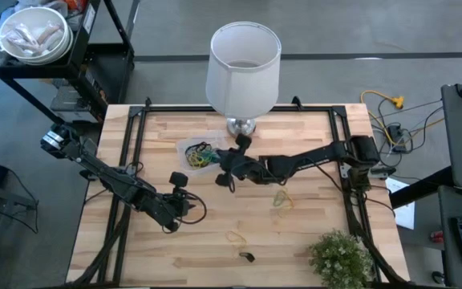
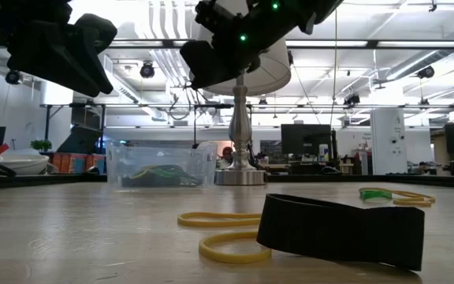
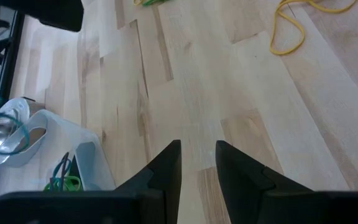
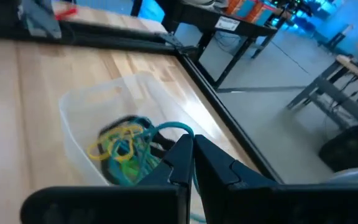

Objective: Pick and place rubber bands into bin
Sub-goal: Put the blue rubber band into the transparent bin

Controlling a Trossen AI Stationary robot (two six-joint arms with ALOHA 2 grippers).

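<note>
The clear bin (image 1: pixel 199 152) stands on the table in front of the lamp base and holds several green, yellow and dark rubber bands (image 4: pixel 126 149). My right gripper (image 1: pixel 227 170) hovers over the bin's right side, shut on a teal-green band (image 4: pixel 169 129). My left gripper (image 1: pixel 181 183) hangs open and empty above bare wood, near-left of the bin; its fingers (image 3: pixel 169 165) show a small gap. Loose on the table lie a green-and-yellow band (image 1: pixel 283 197), a yellow band (image 1: pixel 236 237) and a wide black band (image 1: pixel 247 257). My right gripper pinches the teal-green band at the top of its loop (image 4: pixel 182 130), right at the fingertips, coming from above and slanting down toward the bin. The band hangs slack below the fingers (image 2: pixel 194 118), and its lower part reaches in among the bands in the bin.
A lamp with a white shade (image 1: pixel 243 58) stands at the table's far edge just behind the bin. A small green plant (image 1: pixel 339 257) sits at the near right corner. A white bowl (image 1: pixel 30 36) rests on a cart off the far left.
</note>
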